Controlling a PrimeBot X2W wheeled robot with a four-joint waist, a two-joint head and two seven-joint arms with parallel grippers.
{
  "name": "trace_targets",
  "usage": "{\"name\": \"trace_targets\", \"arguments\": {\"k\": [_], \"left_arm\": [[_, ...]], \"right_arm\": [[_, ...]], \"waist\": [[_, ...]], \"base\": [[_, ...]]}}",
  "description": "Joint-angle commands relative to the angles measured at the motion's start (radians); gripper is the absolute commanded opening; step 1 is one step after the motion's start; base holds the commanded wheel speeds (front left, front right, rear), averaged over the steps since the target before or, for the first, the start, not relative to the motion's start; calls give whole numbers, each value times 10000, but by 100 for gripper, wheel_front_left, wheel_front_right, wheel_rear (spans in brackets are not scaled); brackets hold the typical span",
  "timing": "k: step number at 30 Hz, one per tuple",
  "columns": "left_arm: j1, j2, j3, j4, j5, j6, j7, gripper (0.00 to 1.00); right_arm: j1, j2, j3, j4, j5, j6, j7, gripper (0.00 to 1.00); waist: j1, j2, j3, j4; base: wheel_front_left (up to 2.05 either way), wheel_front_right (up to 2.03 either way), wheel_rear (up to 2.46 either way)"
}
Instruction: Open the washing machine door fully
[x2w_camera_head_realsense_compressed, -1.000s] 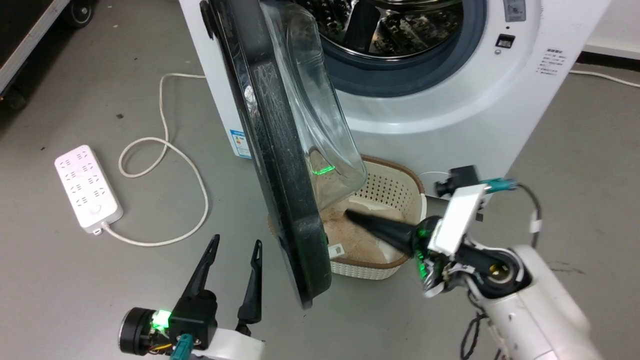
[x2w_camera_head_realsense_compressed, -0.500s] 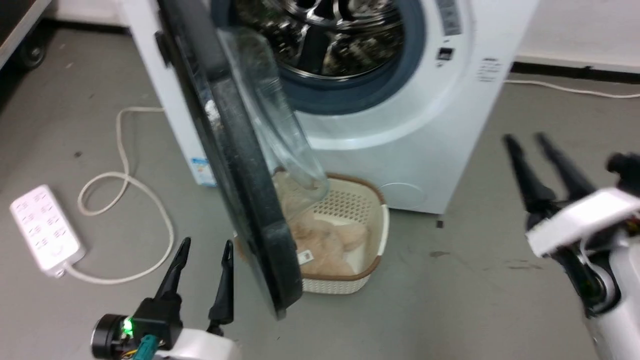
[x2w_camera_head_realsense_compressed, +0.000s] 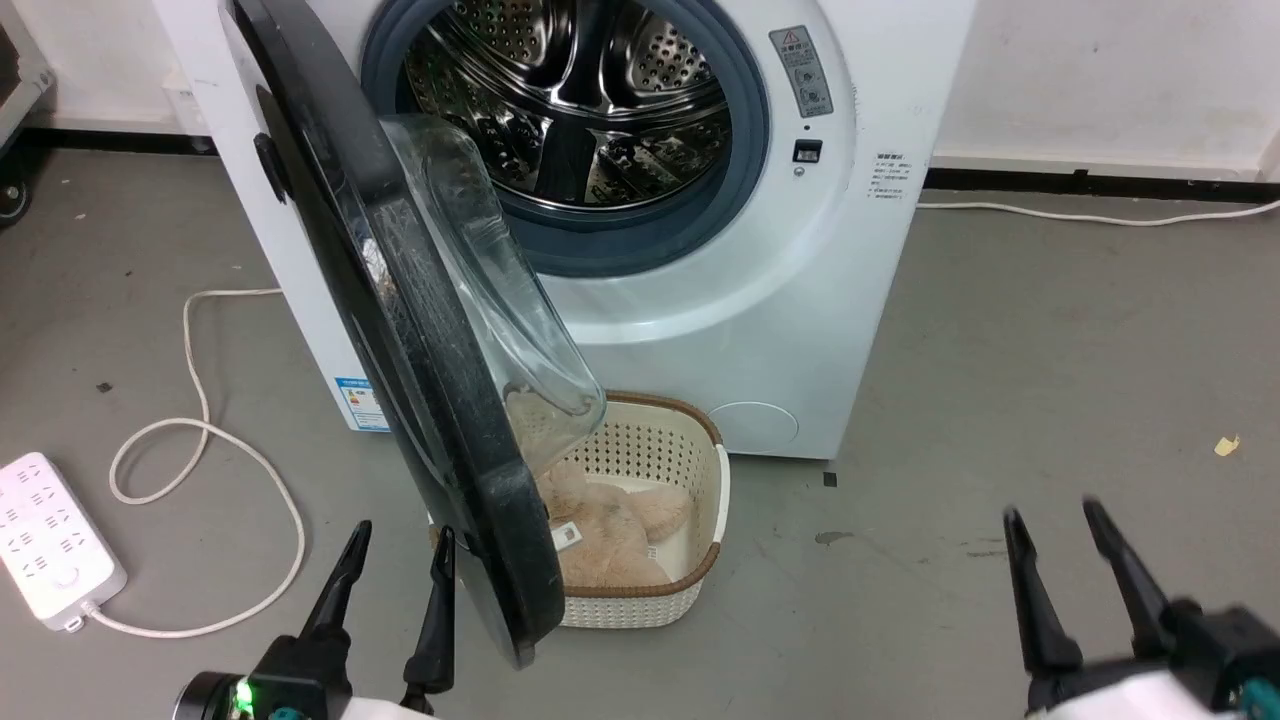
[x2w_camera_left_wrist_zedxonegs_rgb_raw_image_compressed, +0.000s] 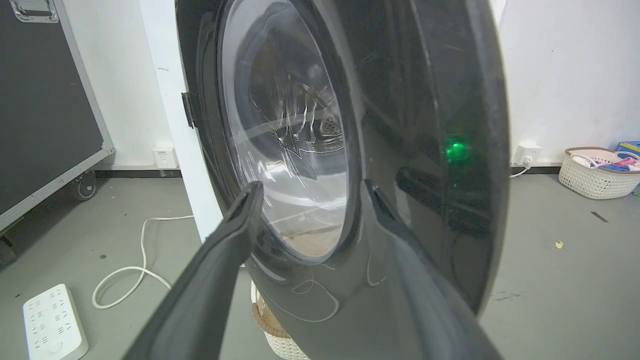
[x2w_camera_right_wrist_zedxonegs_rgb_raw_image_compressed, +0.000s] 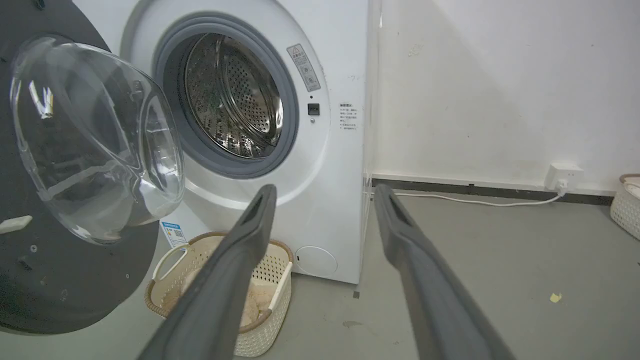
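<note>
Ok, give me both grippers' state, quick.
Left gripper: open, holding nothing, beside the washing machine door.
Right gripper: open, holding nothing.

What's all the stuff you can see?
washing machine: 1, white, centre
washing machine door: 1, black rim, clear glass, swung open leftward
drum: 1, steel, inside machine
laundry basket: 1, cream, floor before machine
plush item: 1, beige, in basket
power strip: 1, white, floor, left
cord: 1, white, looped beside strip
second basket: 1, white, far right
wheeled case: 1, black, far left
left end effector: 1, dark, open, beside door
right end effector: 1, dark, open, lower right
</note>
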Motion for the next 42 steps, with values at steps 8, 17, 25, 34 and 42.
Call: {"name": "trace_targets", "arguments": {"k": [8,17,25,34,42], "left_arm": [[273,-110,90,129,183,-57,-53,100],[219,-233,114,92,290,-16,-53,0],[-393,-362,1117,-1563,-319,213,-53,0],[-2087,-390,1028,-4196,-380,209,136,0],[-2342,-490,-1713,-4822,163,-55,1709,0]], "right_arm": [[467,102,204,51,78,6,-190,100],[396,105,250,92,151,6,-239,100],[367,106,199,132,145,6,-252,100],[378,106,189,189,174,6,-254,100],[414,106,350,303,428,6,-264,100]], "waist": [[2,0,15,-83],[2,0,-15,70],[2,0,-119,170],[2,0,-246,208],[2,0,-148,36]], "base": [[0,0,0],[0,0,0],[0,0,0],[0,0,0],[0,0,0]]}}
